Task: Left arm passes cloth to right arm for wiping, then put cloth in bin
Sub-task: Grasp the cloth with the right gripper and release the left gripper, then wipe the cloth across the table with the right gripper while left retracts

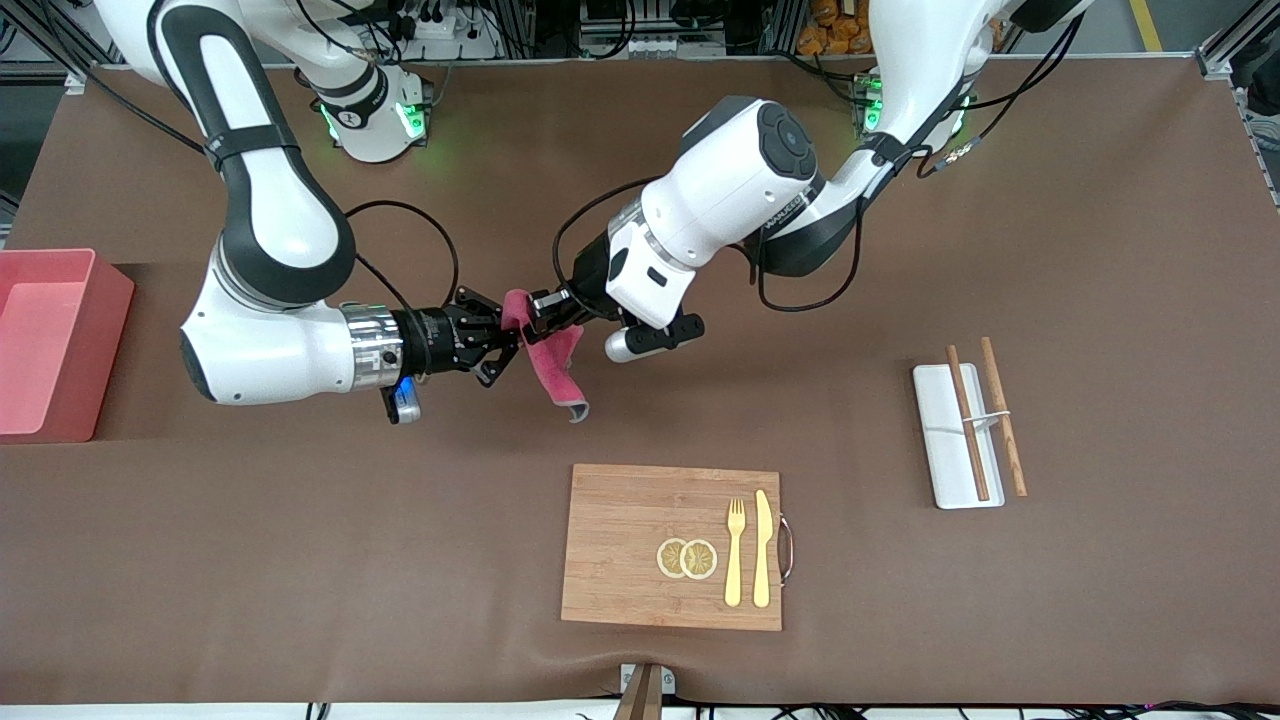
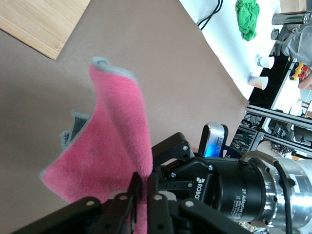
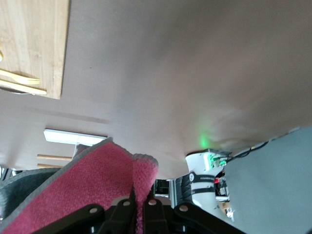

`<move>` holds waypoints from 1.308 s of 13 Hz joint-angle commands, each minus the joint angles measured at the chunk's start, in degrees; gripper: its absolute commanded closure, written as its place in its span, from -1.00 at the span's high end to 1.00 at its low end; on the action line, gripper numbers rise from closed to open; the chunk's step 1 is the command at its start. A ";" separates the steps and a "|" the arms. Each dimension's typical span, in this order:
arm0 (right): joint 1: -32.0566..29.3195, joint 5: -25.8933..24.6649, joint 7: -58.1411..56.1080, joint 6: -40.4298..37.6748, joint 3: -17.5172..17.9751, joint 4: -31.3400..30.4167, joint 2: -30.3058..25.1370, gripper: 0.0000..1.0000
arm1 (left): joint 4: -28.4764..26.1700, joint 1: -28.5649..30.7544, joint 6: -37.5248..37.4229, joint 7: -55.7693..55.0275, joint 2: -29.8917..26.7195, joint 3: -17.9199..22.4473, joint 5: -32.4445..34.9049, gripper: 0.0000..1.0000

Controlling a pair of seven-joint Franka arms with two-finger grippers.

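Bright even overhead light w/ soft shadows under arms; wrist views blurry up close.

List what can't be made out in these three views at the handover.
- Bin: front view, cut off by the frame edge at the right arm's end; not in the wrist views.
- Left end effector grip: front view, cloth covers its fingertips.
- Board: only a corner in each wrist view.
- Items on the shelving: left wrist view, too small.
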 commanded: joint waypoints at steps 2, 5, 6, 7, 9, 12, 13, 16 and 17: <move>0.85 -8.58 -5.28 0.69 0.38 0.71 -0.03 -1.00 | 0.29 3.51 -7.07 -0.01 -4.05 0.44 1.08 1.00; 6.80 -27.33 -5.89 7.00 0.38 0.01 1.72 -1.00 | 0.20 10.71 -20.34 1.48 -10.20 0.36 4.66 1.00; 7.44 -30.46 -6.07 8.59 0.47 -0.08 3.04 -1.00 | 0.20 13.61 -25.09 4.62 -11.78 0.27 5.90 1.00; 7.44 -31.27 -8.34 9.56 0.38 -0.17 4.88 -1.00 | 0.20 16.25 -29.48 9.00 -13.54 0.27 5.92 1.00; 6.13 -33.99 -16.58 15.16 0.21 -4.53 6.74 -1.00 | 0.11 22.75 -38.45 19.02 -15.92 0.27 5.92 1.00; 2.01 -39.96 -26.43 23.71 0.21 -11.76 6.83 -1.00 | -0.32 30.85 -47.09 28.20 -17.94 0.09 5.92 1.00; -0.62 -41.72 -30.81 23.55 0.21 -12.03 6.74 -1.00 | -0.50 32.78 -49.02 29.16 -18.74 0.09 5.92 1.00; -11.76 -46.20 -50.22 23.02 0.12 -11.95 6.74 -1.00 | -0.85 36.05 -52.02 31.11 -19.97 0.18 9.66 1.00; -15.02 -48.92 -55.33 23.02 0.20 -11.51 6.65 -1.00 | -0.94 36.06 -52.99 31.72 -20.41 -0.08 12.91 1.00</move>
